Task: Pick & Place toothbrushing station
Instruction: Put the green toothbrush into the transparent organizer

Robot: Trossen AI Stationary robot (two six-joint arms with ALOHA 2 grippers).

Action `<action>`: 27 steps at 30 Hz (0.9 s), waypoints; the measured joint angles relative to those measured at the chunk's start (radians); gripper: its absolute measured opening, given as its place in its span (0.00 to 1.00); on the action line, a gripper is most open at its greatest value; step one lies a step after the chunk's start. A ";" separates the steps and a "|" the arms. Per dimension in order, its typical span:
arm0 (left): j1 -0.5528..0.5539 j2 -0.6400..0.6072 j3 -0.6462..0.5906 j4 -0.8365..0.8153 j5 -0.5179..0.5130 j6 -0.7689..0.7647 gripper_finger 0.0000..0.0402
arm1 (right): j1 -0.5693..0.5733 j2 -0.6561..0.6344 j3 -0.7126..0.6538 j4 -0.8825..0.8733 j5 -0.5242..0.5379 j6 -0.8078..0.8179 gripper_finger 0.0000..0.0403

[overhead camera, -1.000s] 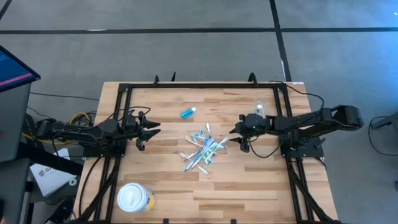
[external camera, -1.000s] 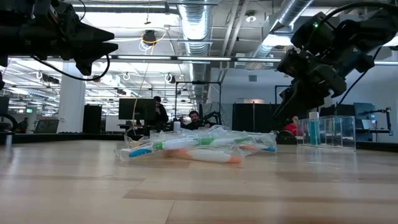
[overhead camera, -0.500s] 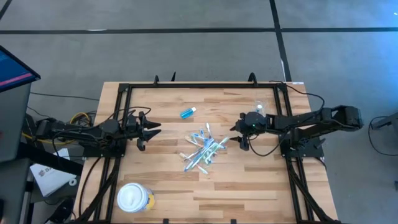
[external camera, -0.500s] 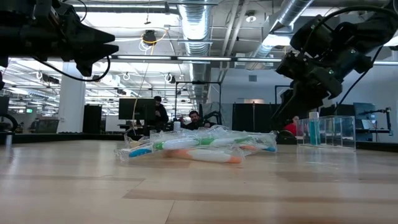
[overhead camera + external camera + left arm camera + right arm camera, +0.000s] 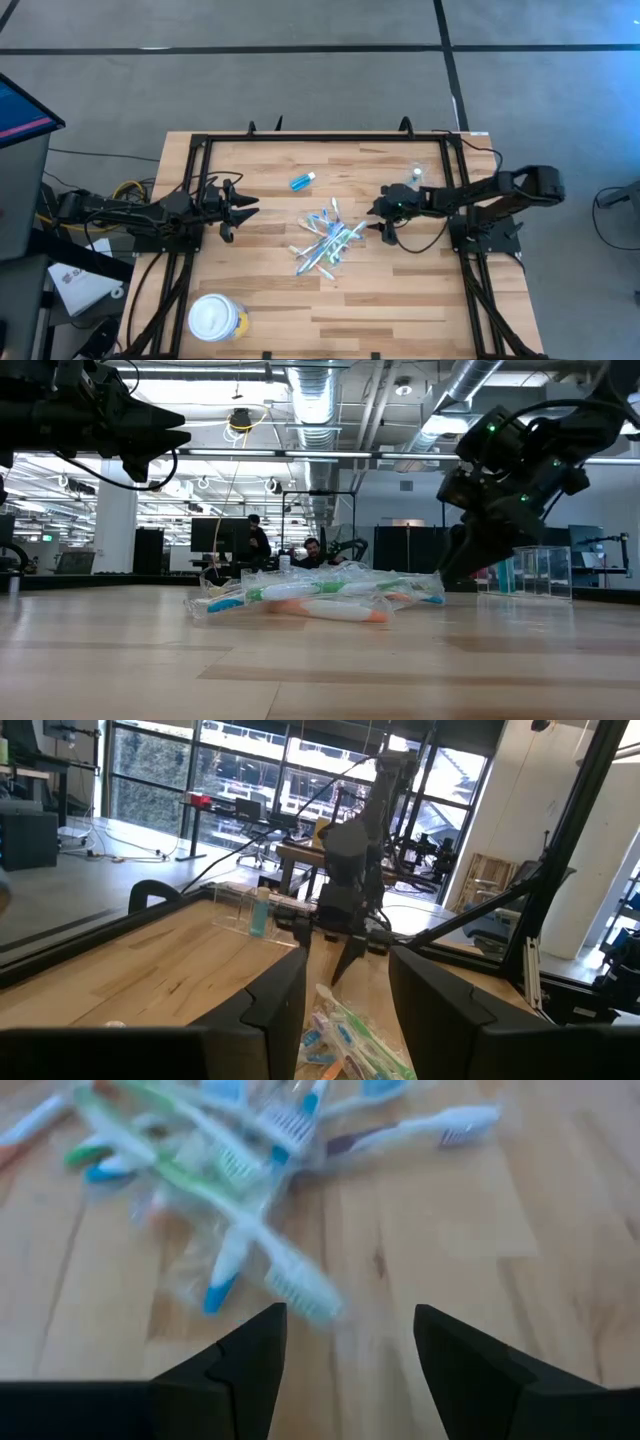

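The toothbrushing station was found unassembled, its parts scattered over the wooden table (image 5: pixel 400 300). The toothbrushes (image 5: pixel 326 240) lay in a loose, crossed heap near the middle of the table, several apparently in clear wrappers; none was held or lifted. The small blue tube (image 5: pixel 301 181) lay on its side, apart from the heap, toward the far edge. The clear rectangular box stood upright near the far right corner of the frame; the low view showed a blue item upright inside it, though what it was could not be made out.

The right gripper (image 5: pixel 378 214) hung just beside the right end of the heap, low over the table, its fingers spread apart and holding nothing. Its wrist camera showed the brushes at the upper left, with mostly bare table between the two parted fingers (image 5: pixel 225 1370). The left gripper (image 5: pixel 240 208) waited well to the left of the heap, raised off the table, its fingers likewise apart and empty.

A white-lidded yellow tub (image 5: pixel 216 318) stood near the front left corner, not touched by either arm.

Assessment: little of the placing appeared done. The heap of brushes and the tube all remained to be picked up. The right arm seemed poised for a first grasp at the heap.
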State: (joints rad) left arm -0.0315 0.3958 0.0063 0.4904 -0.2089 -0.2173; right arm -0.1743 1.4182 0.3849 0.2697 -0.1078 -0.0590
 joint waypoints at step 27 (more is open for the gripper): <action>0.000 0.000 0.000 0.001 0.000 0.002 0.35 | 0.004 0.027 -0.001 0.017 -0.052 -0.047 0.01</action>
State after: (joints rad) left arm -0.0316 0.3958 0.0064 0.4915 -0.2089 -0.2153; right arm -0.1707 1.4456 0.3840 0.2863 -0.1600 -0.1059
